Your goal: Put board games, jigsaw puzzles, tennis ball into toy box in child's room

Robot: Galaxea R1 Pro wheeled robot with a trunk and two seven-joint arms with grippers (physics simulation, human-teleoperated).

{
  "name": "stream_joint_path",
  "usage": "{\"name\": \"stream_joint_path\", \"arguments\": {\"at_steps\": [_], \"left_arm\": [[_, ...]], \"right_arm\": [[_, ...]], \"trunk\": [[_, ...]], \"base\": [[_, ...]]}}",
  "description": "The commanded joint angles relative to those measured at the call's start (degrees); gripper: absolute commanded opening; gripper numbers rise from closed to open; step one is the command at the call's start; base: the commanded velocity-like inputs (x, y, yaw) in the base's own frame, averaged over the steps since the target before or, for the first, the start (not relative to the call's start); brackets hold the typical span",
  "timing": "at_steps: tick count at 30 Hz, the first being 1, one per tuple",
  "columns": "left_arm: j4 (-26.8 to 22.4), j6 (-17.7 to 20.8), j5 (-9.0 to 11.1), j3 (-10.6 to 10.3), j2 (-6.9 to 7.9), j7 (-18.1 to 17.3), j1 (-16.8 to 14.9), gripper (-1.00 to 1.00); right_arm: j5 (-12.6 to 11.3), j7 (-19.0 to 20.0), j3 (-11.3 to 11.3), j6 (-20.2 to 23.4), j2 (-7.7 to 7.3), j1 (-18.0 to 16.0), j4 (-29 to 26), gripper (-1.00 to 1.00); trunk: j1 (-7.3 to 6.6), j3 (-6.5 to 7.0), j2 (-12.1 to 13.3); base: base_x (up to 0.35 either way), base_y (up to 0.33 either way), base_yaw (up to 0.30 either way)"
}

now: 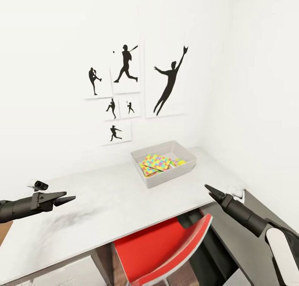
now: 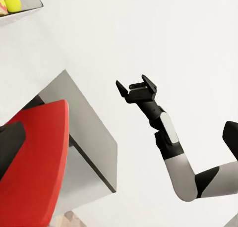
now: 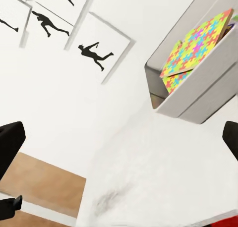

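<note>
- Toy box [image 1: 166, 169] sits at the far right of the white desk [image 1: 104, 203], against the wall.
- Jigsaw puzzles [image 1: 155, 163] lie stacked inside the box; tennis ball [image 1: 181, 162] is in the box beside them.
- Left gripper [image 1: 68, 200] hovers over the desk's near left, well apart from the box, jaws look open, empty.
- Right gripper [image 1: 209, 189] hovers at the desk's near right edge, nearer the box, not touching; jaws released in the left wrist view [image 2: 136, 84], empty.
- Red chair [image 1: 166, 244] is tucked under the desk.
</note>
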Motion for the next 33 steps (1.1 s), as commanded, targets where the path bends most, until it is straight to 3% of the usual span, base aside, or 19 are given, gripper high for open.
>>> {"name": "stream_joint_path", "arguments": {"at_steps": [1, 11, 33], "left_arm": [[0.0, 0.6, 0.0, 0.0, 0.03, -0.2, 0.0, 1.0], [0.0, 0.7, 0.1, 0.0, 0.07, -0.3, 0.0, 1.0], [0.0, 0.6, 0.1, 0.0, 0.15, -0.3, 0.0, 1.0]], "right_arm": [[0.0, 0.1, -0.1, 0.4, 0.01, -0.1, 0.0, 1.0], [-0.1, 0.2, -0.1, 0.4, 0.01, -0.1, 0.1, 1.0], [-0.2, 0.3, -0.1, 0.4, 0.0, -0.1, 0.2, 1.0]], "trunk": [[0.01, -0.08, -0.1], [0.01, 0.57, -0.1], [0.01, 2.1, -0.1]], "base": [[-0.232, 0.094, -0.159], [-0.246, 0.123, -0.205], [-0.176, 0.238, -0.218]]}}
